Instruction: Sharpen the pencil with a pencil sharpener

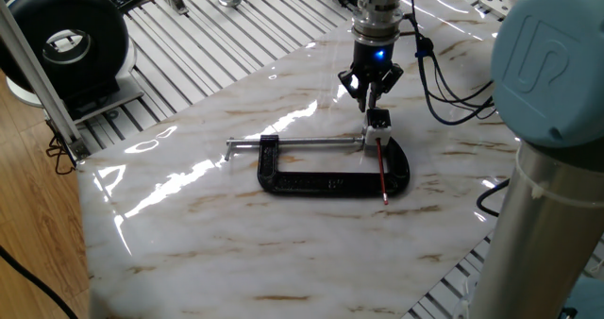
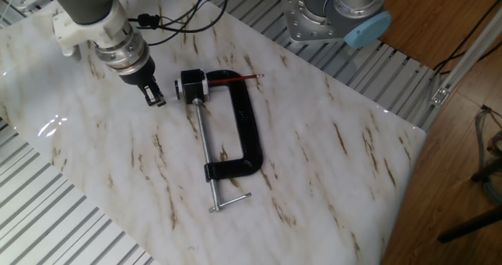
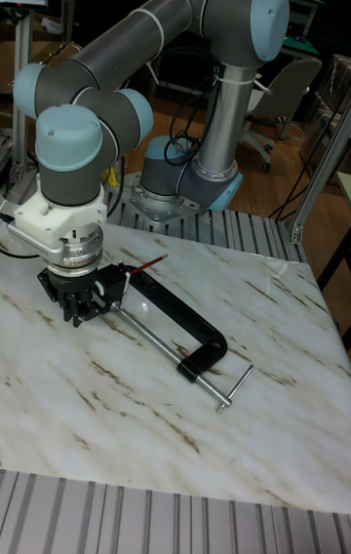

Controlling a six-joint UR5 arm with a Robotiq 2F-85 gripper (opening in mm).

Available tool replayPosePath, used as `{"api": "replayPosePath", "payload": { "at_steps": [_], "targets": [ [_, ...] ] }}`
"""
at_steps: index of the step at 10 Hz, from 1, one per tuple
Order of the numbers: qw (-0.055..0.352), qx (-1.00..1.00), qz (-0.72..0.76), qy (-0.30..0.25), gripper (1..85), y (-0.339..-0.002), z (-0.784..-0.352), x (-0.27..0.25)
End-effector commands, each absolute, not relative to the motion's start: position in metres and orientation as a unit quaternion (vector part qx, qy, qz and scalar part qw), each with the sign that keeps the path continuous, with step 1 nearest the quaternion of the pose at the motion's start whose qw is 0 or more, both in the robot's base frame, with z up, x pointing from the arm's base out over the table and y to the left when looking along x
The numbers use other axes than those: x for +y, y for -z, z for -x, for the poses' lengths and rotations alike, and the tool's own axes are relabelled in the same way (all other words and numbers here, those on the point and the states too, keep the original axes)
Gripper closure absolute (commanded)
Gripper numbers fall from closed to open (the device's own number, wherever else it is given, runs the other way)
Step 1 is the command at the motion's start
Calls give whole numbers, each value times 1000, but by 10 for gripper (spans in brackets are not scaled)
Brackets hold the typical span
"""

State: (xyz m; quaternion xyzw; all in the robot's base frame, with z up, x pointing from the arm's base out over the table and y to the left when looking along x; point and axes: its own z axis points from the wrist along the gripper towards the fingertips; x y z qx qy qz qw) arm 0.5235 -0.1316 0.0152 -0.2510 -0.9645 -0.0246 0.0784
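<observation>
The pencil sharpener point(image 1: 378, 123), a small white block with a black top, is held at the clamp's jaw end. The thin red pencil point(image 1: 380, 169) has one end in it and lies across the clamp frame. My gripper point(image 1: 370, 96) hangs just behind the sharpener, a little above the marble, with its fingers drawn together on nothing. From the other side my gripper point(image 2: 155, 97) stands left of the sharpener point(image 2: 192, 85), apart from it, and the pencil point(image 2: 234, 78) points away to the right. The tall view shows my gripper point(image 3: 84, 306) with the pencil point(image 3: 150, 266) behind it.
A large black C-clamp point(image 1: 330, 180) lies on the marble table point(image 1: 217, 234) with its silver screw rod point(image 1: 302, 143) pointing left. A black round device point(image 1: 66, 38) stands at the back left. The arm's base point(image 2: 337, 14) sits beyond the far table edge.
</observation>
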Motion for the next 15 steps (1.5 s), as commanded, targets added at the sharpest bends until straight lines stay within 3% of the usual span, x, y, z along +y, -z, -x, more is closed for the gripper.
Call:
{"api": "replayPosePath", "payload": {
  "at_steps": [1,6,9,15],
  "targets": [
    [49,-962,267,39,587,-14,-541,-129],
    [48,-962,267,34,603,-13,-536,-131],
    [36,-963,264,29,553,-10,-532,-126],
    [27,-965,261,21,543,-13,-525,-130]
  ]
}}
